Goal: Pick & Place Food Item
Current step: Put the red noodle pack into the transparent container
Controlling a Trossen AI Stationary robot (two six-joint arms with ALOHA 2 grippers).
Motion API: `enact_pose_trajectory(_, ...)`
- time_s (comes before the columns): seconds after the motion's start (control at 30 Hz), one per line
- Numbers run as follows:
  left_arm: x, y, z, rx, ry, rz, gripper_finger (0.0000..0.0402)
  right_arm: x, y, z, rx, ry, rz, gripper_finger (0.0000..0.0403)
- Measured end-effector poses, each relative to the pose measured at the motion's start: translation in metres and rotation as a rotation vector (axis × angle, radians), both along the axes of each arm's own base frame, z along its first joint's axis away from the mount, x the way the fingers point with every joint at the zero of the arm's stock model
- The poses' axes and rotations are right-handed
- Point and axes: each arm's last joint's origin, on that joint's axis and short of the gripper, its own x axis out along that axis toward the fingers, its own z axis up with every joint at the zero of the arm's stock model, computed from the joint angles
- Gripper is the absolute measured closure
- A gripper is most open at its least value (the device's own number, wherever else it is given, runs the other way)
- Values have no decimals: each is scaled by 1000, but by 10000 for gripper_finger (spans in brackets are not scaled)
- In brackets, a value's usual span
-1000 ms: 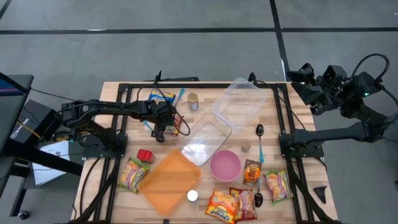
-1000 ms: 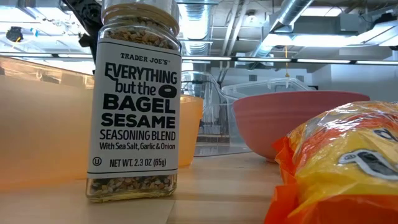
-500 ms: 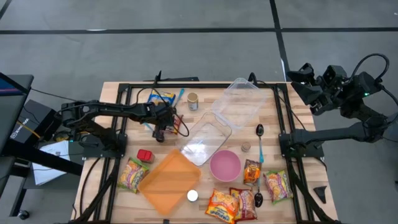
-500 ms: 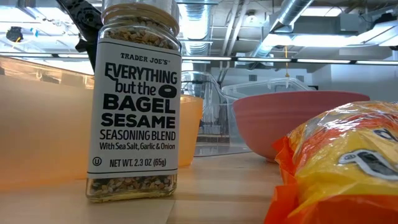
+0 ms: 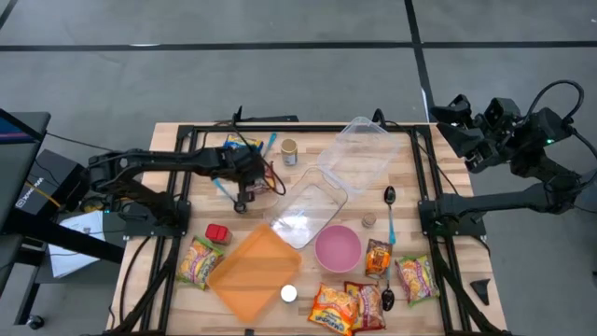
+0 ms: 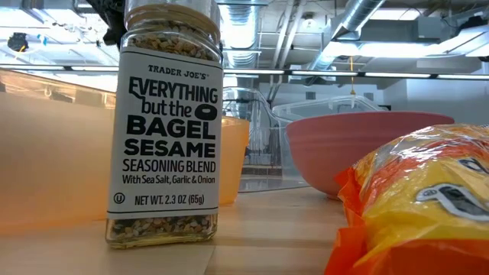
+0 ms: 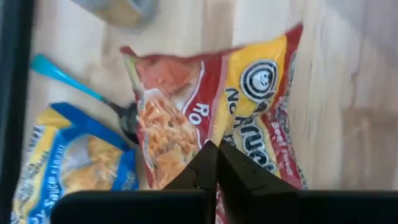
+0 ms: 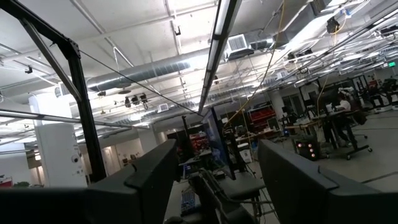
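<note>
With its fingers pinched tight on the red noodle packet just beside the small jar, the left gripper should lift straight, slowly, since the pinched middle could slip.

Left arm stretched across the table's far left part, left gripper low over the wood, fingers pressed together, seemingly pinching the middle of a red noodle packet. Right arm folded back off the table's right edge, right gripper raised, fingers parted.
</note>
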Motion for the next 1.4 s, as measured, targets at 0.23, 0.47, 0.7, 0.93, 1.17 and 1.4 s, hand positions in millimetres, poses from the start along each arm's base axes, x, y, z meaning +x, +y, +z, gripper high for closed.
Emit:
enact_pose_trajectory(0.23,-9,-4,45,-123,-177,249,401,0,0,0,0,0,0,179)
enact_pose_trajectory(0.47,-17,-11,87,-447,-600,622,401,0,0,-1,-3,8,-2,179)
enact_pose_trajectory(0.7,-9,-15,119,-691,-1008,805,401,5,-1,-9,4,98,-3,179)
enact_pose_trajectory(0.93,19,-15,138,-848,-1412,857,401,24,-3,-18,16,212,-2,179)
enact_pose_trajectory(1.17,61,-25,124,-1008,-1666,972,401,39,-4,-26,14,294,-5,179)
enact_pose_trajectory(1.4,101,-35,105,-1098,-1848,1054,401,54,-6,-33,4,366,-9,179)
